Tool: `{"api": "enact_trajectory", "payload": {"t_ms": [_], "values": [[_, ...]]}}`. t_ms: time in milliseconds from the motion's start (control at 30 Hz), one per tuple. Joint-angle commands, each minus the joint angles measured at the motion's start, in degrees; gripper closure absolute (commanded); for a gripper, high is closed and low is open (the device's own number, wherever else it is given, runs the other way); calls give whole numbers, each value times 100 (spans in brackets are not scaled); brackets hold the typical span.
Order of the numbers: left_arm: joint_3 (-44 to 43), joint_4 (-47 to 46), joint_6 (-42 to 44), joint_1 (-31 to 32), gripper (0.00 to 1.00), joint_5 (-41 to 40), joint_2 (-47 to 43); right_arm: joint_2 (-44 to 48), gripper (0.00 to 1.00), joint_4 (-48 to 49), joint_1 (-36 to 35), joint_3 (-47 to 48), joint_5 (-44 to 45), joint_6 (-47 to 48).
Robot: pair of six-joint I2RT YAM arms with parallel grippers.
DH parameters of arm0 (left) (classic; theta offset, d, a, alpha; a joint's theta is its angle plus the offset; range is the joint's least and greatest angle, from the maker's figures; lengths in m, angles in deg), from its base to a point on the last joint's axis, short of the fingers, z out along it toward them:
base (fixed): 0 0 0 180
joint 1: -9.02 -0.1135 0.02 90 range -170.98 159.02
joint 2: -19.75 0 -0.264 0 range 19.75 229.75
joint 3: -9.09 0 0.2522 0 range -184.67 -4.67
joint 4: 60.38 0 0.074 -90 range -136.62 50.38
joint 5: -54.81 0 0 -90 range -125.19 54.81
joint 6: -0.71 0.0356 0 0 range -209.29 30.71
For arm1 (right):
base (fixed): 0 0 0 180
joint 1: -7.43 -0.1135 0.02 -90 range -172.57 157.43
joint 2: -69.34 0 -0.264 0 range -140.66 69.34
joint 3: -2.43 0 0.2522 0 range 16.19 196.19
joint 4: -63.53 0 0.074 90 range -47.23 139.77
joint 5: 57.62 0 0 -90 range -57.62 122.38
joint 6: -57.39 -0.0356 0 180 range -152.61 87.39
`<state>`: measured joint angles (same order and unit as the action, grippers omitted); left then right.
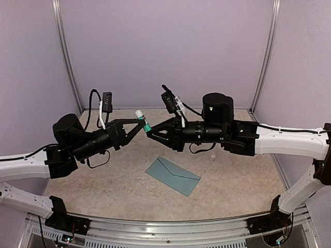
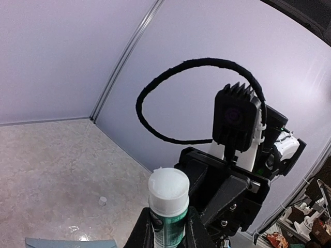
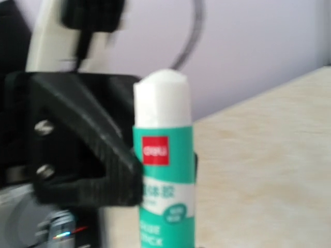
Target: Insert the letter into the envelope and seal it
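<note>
A: Between the two grippers, raised well above the table (image 1: 103,175), what is there?

B: A teal-and-white glue stick (image 3: 164,170), tilted, its white top end uppermost. The left gripper (image 1: 140,120) is clamped on its barrel, one finger on each side. The right gripper (image 1: 151,134) meets the stick's lower end, just beside the left fingertips. Whether it has actually closed on the stick, I cannot tell.

A: And the envelope?

B: The teal envelope (image 1: 172,175) lies flat on the table, below the meeting point and toward the arms' bases, well apart from both grippers. Its pointed flap looks folded down. No letter is visible, so whether it is inside is unknown. A small white cap-like piece (image 1: 212,157) sits beneath the right arm's wrist.

A: What could go wrong from here?

B: My judgement only. With two grippers crowded at one short, smooth barrel, a pull or twist could work the stick loose and drop it. The fingers sit close to the white top, so if glue is exposed there it could smear them. Later, nothing pins the envelope — rubbing glue on it could push it across the table, and the flap would need lifting first.
</note>
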<state>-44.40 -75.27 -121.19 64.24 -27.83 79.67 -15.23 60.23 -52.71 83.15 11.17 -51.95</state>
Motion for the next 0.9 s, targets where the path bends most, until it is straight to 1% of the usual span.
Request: {"api": "enact_trajectory", "payload": {"t_ms": [0,133,233,300,367,400,467,500,567,600,667,700,733,767,867], "values": [[-133,171,-36,33,100,-295,-1,-332,93,-998,-371,677,2843,633],[-123,157,-141,32,100,-405,75,-773,93,-1483,-651,1179,4272,776],[-109,145,-191,32,100,-438,129,-1035,94,-1655,-807,1515,4953,800],[-97,132,-210,26,100,-418,146,-1067,94,-1644,-832,1554,5087,730],[-82,115,-211,3,100,-373,123,-934,94,-1458,-815,1403,4902,630],[-67,121,-205,-14,96,-338,105,-839,94,-1346,-780,1302,4753,573],[14,106,-209,-65,88,-298,-25,-613,93,-1110,-655,1056,4134,443],[58,100,-230,-95,82,-289,-84,-470,93,-974,-561,887,3704,391],[146,52,-280,-173,68,-217,-226,-192,93,-446,-318,527,2518,299],[171,30,-296,-206,63,-152,-284,-108,93,-250,-173,323,1888,213],[171,-12,-277,-225,50,45,-342,26,92,407,103,-16,407,20],[167,-66,-256,-230,44,176,-355,69,92,731,188,-171,-141,-150],[167,-146,-236,-231,35,422,-351,98,92,1035,262,-361,-682,-285],[167,-255,-218,-227,30,642,-338,111,92,1342,321,-485,-1100,-440],[109,-488,-164,-175,20,1172,-252,78,92,1948,426,-644,-2081,-830]]}}
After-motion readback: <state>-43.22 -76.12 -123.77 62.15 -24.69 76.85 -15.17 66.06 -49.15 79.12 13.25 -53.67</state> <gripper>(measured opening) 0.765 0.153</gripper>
